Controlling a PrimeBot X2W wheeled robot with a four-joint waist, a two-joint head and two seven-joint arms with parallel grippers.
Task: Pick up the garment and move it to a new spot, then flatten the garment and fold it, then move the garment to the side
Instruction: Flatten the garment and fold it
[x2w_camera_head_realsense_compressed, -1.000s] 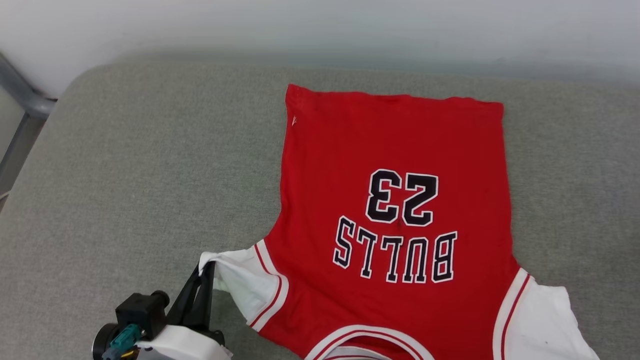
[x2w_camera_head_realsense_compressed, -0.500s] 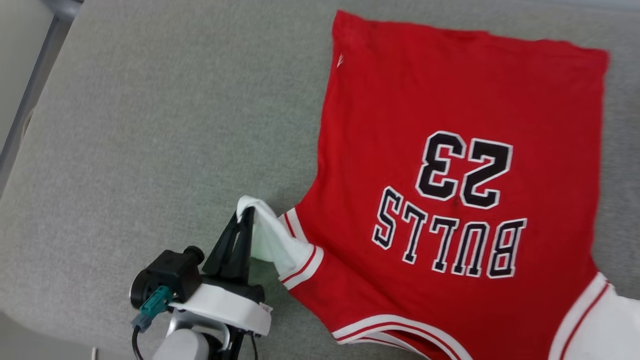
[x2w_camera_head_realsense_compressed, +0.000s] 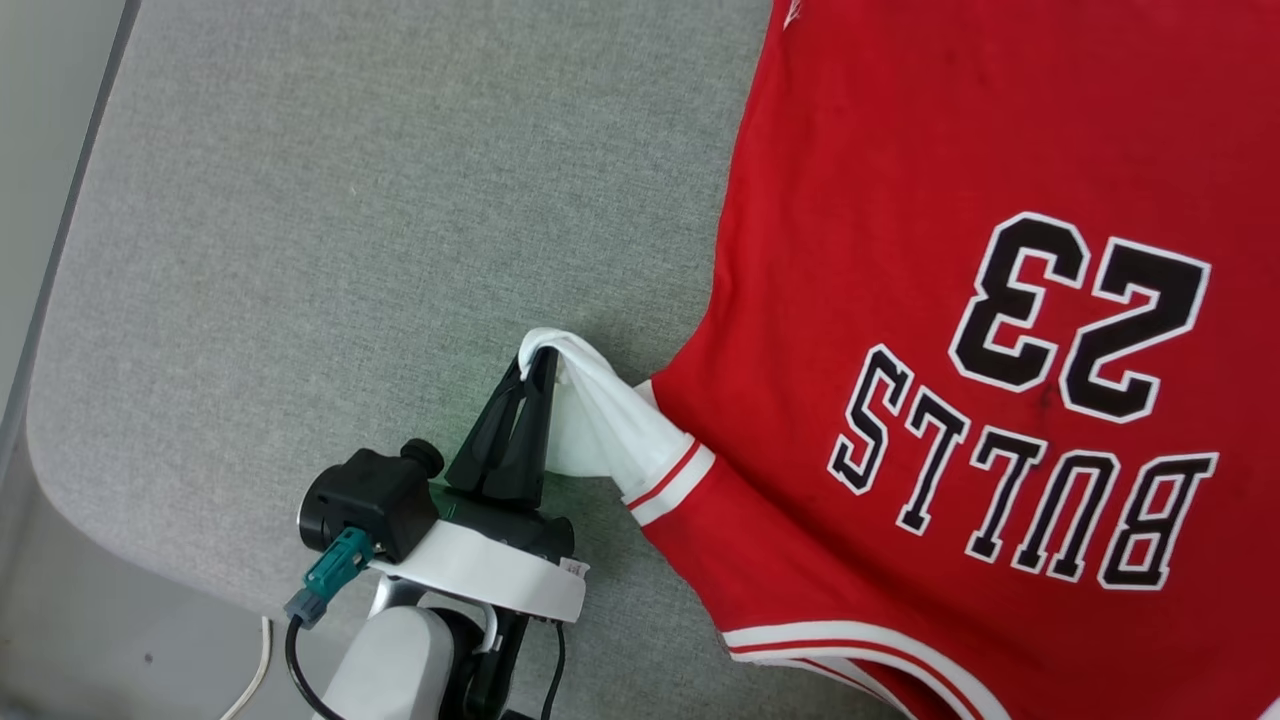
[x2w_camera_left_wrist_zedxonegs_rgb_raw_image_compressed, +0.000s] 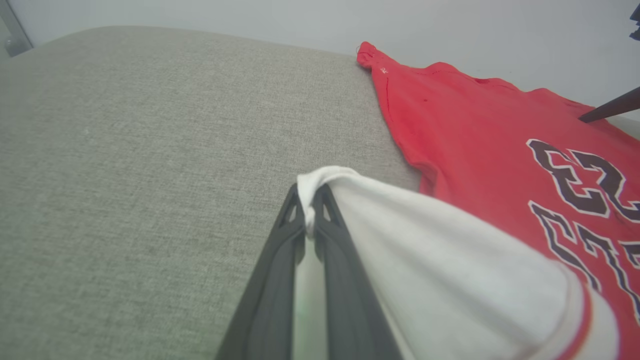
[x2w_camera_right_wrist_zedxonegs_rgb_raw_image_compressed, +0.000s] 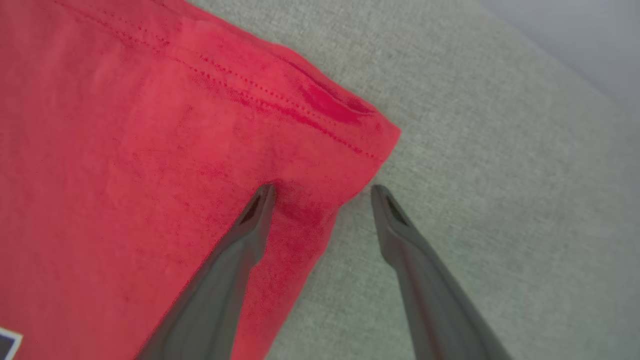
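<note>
The garment (x2w_camera_head_realsense_compressed: 900, 300) lies spread flat on the grey cloth-covered tabletop (x2w_camera_head_realsense_compressed: 350, 250), printed side up, off to the right of the left fingers (x2w_camera_head_realsense_compressed: 510, 440) in the head view. That view cuts off its hem at the top, its far side at the right and most of its striped collar trim at the bottom. Black letters outlined in white read "BULLS" with "23" beyond them, both upside down from the head. In the left wrist view the right edge cuts into the same writing, so it shows only in part there.

A tiny white mark (x2w_camera_head_realsense_compressed: 793, 12) sits near the hem corner, too small to read.

The left fingers are pinched together on the edge of the white sleeve (x2w_camera_head_realsense_compressed: 600, 420). It rises in a peak at their tips and slopes away to its red-and-white striped cuff and the red body. From the left wrist, the cloth (x2w_camera_left_wrist_zedxonegs_rgb_raw_image_compressed: 425, 260) folds over the fingertips and passes behind the right-hand one.

The right fingers (x2w_camera_right_wrist_zedxonegs_rgb_raw_image_compressed: 225, 280) stand wide apart at a stitched hem corner of the garment (x2w_camera_right_wrist_zedxonegs_rgb_raw_image_compressed: 150, 150). One tip is over red cloth, the other over bare tabletop (x2w_camera_right_wrist_zedxonegs_rgb_raw_image_compressed: 500, 200), with the garment's side edge between them. Whether either tip touches down is not clear.

A white cable (x2w_camera_head_realsense_compressed: 250, 680) lies below the tabletop's rounded corner.
</note>
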